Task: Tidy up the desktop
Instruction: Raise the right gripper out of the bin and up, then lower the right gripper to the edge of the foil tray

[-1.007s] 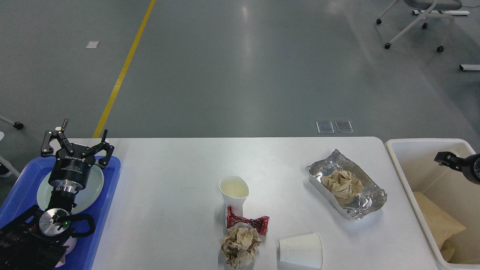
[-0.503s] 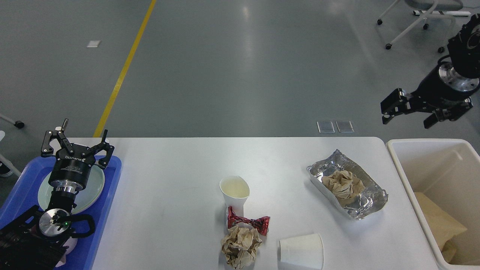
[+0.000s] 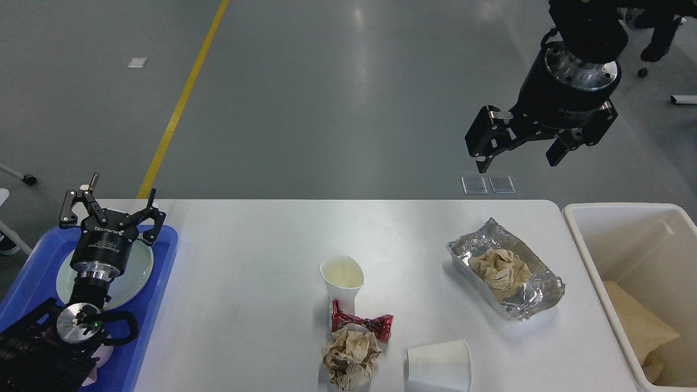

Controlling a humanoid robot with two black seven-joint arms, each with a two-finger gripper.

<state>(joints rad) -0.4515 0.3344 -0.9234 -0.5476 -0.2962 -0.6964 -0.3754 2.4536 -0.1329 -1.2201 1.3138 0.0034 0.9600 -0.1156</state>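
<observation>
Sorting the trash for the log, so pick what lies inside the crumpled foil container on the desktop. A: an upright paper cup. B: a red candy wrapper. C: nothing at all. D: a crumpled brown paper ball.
D: a crumpled brown paper ball sits inside the foil container, near the right end of the desktop.
</observation>
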